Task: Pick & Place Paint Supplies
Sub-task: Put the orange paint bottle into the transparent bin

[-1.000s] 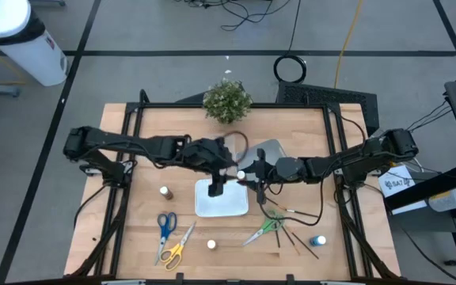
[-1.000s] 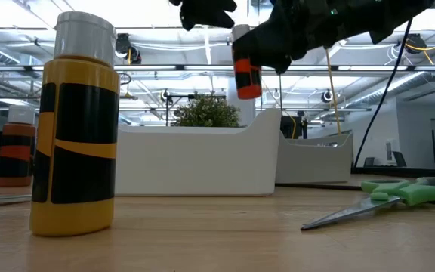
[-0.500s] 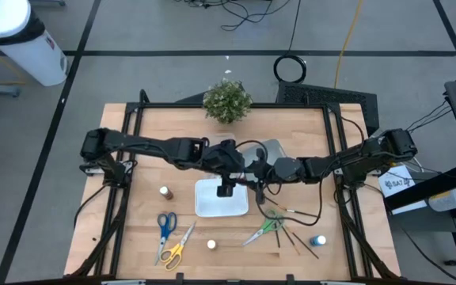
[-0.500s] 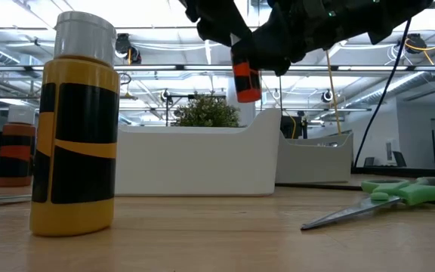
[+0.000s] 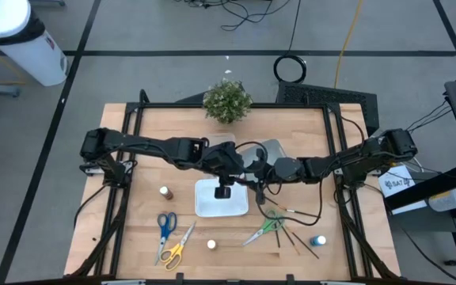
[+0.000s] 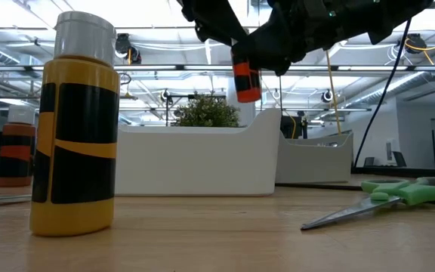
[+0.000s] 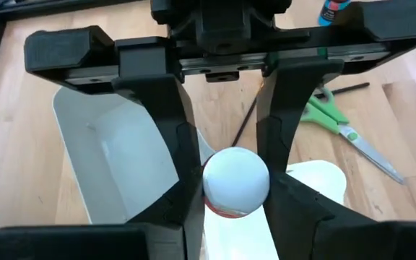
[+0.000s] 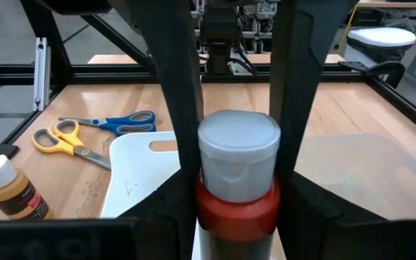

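Two pincers, from above: the left gripper (image 5: pixel 228 182) and the right gripper (image 5: pixel 252 176) meet nose to nose over the middle of the table (image 5: pixel 149 142), just above the white tray (image 5: pixel 208 207).
Bottle, from table height: the red paint bottle (image 6: pixel 246 79) hangs high in the air, well clear of the tray's wall, with dark robot parts around its top.
Left wrist view: it looks down on the round white cap. The right gripper's fingers (image 7: pixel 183 152) squeeze the bottle from both sides.
Right wrist view: the left gripper's fingers (image 8: pixel 172 87) press on both sides of the cap, so both pincers are holding the one bottle.
Which way it points: it stands straight, cap up, with its long way running up and down.
Doing it well: this looks like a hand-over. One pincer should let go only when the other grips tight. Keep the bottle straight and over the tray, so a slip lands inside.
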`<state>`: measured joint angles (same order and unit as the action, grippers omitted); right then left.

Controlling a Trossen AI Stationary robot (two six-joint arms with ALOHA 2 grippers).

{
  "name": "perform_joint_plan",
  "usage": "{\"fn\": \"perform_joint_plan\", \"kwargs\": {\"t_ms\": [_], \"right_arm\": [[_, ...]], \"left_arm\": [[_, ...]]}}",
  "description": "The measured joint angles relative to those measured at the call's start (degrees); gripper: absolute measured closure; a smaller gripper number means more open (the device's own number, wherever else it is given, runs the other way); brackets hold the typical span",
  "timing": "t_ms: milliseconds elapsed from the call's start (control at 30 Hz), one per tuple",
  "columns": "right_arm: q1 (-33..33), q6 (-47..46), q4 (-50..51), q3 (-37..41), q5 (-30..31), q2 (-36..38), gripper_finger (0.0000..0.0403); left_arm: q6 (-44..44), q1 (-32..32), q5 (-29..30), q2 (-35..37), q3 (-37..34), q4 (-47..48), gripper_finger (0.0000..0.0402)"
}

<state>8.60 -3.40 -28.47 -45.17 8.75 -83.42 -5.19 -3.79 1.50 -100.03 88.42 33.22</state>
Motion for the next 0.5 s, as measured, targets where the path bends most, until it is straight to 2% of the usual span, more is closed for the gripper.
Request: {"fn": "perform_joint_plan", "kwargs": {"t_ms": [100,233,367,500], "right_arm": [[0.0,0.0,-0.3,0.0,0.2,0.0,0.0246],[0.0,0.0,0.4,0.0,0.2,1.1,0.0164],[0.0,2.3,6.1,-0.1,0.2,5.5,0.0105],[0.1,2.3,11.6,0.0,0.2,11.7,0.0076]], "left_arm": [[-1.3,-0.1,0.0,0.2,0.0,-0.3,0.0277],[-1.8,-0.5,2.5,1.9,-0.1,0.1,0.0277],[-0.6,-0.1,6.7,5.5,-0.1,4.6,0.0277],[0.8,1.2,9.5,8.6,-0.1,7.1,0.0277]]}}
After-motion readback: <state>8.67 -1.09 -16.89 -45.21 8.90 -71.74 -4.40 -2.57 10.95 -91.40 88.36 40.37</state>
